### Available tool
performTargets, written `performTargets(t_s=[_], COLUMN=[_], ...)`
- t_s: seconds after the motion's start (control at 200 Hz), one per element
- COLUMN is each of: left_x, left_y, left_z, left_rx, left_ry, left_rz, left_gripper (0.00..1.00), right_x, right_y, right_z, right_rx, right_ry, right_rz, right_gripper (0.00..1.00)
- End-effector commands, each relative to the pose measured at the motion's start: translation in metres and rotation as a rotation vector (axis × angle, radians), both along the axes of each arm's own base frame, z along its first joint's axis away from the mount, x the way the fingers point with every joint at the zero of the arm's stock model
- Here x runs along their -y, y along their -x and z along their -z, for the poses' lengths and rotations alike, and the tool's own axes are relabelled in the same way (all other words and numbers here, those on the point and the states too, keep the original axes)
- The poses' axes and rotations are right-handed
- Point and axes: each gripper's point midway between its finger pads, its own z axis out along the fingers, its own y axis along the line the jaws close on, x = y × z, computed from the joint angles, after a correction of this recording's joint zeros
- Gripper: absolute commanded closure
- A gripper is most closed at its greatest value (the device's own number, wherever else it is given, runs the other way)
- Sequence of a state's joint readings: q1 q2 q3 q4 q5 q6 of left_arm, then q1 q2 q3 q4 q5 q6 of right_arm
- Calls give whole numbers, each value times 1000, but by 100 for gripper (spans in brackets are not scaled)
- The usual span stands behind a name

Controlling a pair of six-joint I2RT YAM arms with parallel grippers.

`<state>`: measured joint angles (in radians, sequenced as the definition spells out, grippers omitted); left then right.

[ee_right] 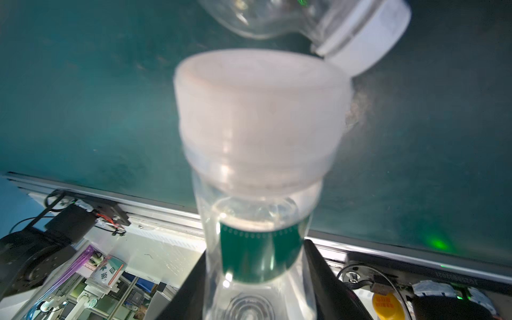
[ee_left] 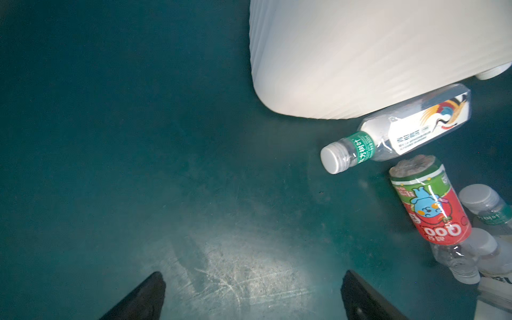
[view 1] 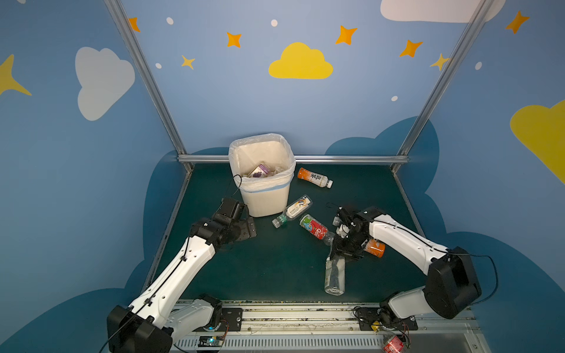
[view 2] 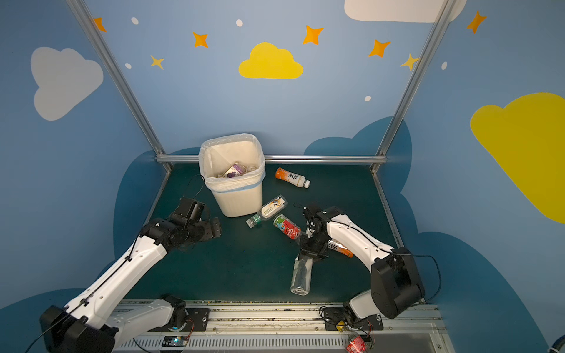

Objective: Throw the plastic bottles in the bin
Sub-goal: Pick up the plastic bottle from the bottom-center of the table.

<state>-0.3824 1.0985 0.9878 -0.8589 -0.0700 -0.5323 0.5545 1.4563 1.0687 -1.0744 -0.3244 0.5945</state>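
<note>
My right gripper (view 1: 336, 259) (ee_right: 253, 277) is shut on a clear bottle (view 1: 334, 276) (view 2: 301, 276) (ee_right: 257, 221) with a wide white cap and a green neck band, its base toward the front rail. My left gripper (view 1: 249, 227) (ee_left: 253, 279) stands open over bare mat beside the bin (view 1: 266, 201) (view 2: 240, 201) (ee_left: 360, 55), which holds a purple-labelled bottle (view 1: 260, 170). On the mat lie a white-labelled bottle (view 1: 293, 211) (ee_left: 401, 133), a red-and-green one (view 1: 313, 226) (ee_left: 429, 207), an orange one (view 1: 315, 177) behind, and an orange one (view 1: 375, 248) under the right arm.
Two more white caps (view 1: 336, 220) (ee_left: 482, 199) show close to the right wrist. Aluminium posts and blue walls close in the mat (view 1: 275, 269) at the back and sides. A metal rail (view 1: 305, 314) runs along the front, with a red-labelled item (view 1: 393, 343) below it.
</note>
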Motion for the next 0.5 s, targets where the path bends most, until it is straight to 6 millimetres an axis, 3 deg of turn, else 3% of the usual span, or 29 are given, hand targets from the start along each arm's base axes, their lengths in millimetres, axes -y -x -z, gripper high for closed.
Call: performTargets(t_s=[0.0,0.13,0.25,0.37,0.496], left_x=[-3,-3,-4,-5,-6], left_y=[7,8,10,11,13], left_z=[1,1,0,-3,-5], left_rx=[-16,-19,-18,-13,-15], left_ry=[18,26,27,27,23], left_rz=[-19,-26,-28,-29,-24], left_gripper=[0,0,0,0,0], right_x=[-2,-13,-35,-76,-140], right_y=[-6,-27,-66,-119,-180], right_z=[-22,-46,-89,-155,-248], right_rx=[45,114,240,418,668], right_ry=[-5,-35,-101,-220,-433], right_rz=[-29,-46,-67,-107,-138], right_gripper=[54,54,55,55,55])
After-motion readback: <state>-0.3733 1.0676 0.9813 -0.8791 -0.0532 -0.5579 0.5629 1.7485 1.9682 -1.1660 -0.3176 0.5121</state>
